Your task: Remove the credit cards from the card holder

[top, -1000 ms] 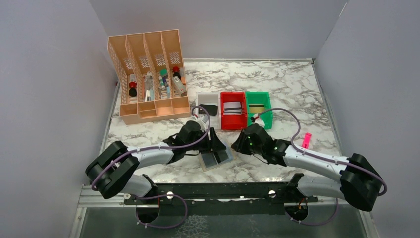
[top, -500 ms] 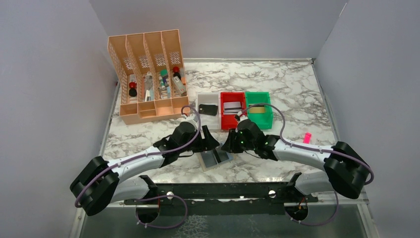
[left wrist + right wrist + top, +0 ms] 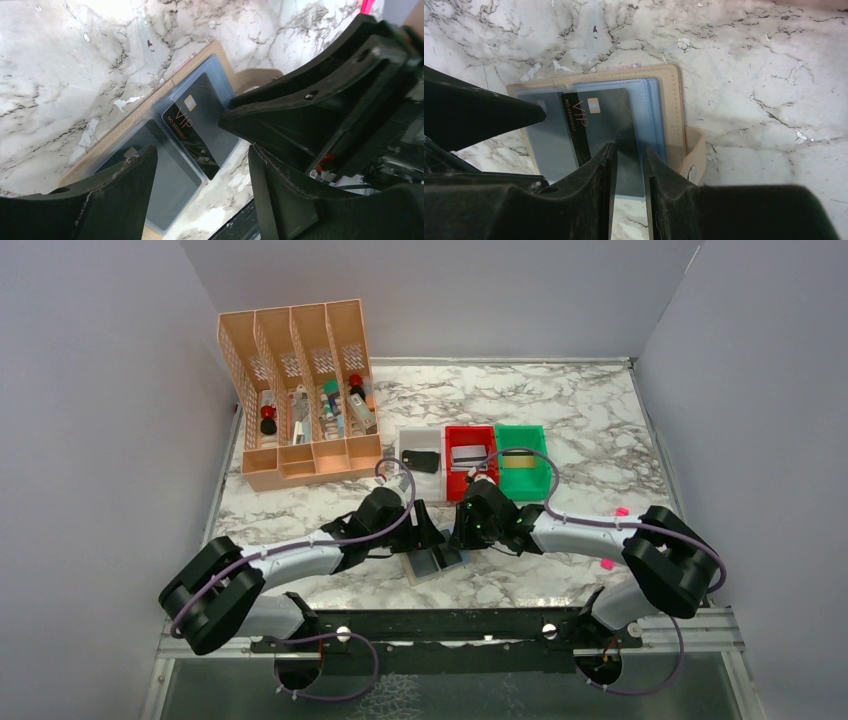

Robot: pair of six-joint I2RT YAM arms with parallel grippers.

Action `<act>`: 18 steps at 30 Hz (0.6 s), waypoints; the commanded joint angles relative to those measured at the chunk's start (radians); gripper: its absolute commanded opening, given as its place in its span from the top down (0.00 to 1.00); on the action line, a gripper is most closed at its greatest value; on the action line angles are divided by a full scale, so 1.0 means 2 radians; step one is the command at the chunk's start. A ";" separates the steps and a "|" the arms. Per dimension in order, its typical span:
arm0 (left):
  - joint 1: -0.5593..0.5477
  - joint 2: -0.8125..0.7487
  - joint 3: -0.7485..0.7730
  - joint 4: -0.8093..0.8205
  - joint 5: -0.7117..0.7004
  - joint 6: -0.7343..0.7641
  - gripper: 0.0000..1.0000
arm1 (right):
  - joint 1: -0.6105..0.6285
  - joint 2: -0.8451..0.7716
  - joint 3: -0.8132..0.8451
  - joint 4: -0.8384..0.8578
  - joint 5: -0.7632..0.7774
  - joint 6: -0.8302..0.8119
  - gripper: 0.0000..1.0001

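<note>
**Card removal, mid-task.** The card holder (image 3: 670,105) lies open on the marble tabletop (image 3: 749,60), just in front of both arms. Three credit cards already rest in the bins behind it:

- a black card (image 3: 421,460) in the white bin (image 3: 420,432)
- a silver-grey card (image 3: 468,456) in the red bin (image 3: 470,430)
- a gold-striped card (image 3: 517,459) in the green bin (image 3: 523,430)

A VIP card (image 3: 599,120), also black, is still in the holder under a clear sleeve. By this showing the task is well along but not finished. The neighbouring panel shows a grey face, and whether that is another card cannot be told.

The left fingers (image 3: 120,195) stand wide apart over the holder, holding nothing. The right fingers (image 3: 589,185) stand a narrow gap apart at the VIP card's near end, and no grip on it is evident.

Legible writing: "VIP" in gold beside a chip mark. A small line beginning "NO" follows, its digits too fine to read.
</note>
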 commanded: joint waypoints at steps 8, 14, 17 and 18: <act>-0.003 0.060 -0.003 0.067 0.045 -0.024 0.37 | -0.002 0.017 -0.023 -0.020 0.022 0.016 0.69; -0.004 0.052 -0.031 0.074 0.011 -0.073 0.46 | -0.002 0.020 -0.026 -0.019 0.024 0.025 0.70; -0.004 0.044 -0.058 0.088 -0.005 -0.104 0.51 | -0.001 0.019 -0.027 -0.019 0.025 0.029 0.70; -0.005 0.043 -0.064 0.096 -0.007 -0.112 0.52 | -0.001 0.019 -0.028 -0.018 0.025 0.030 0.70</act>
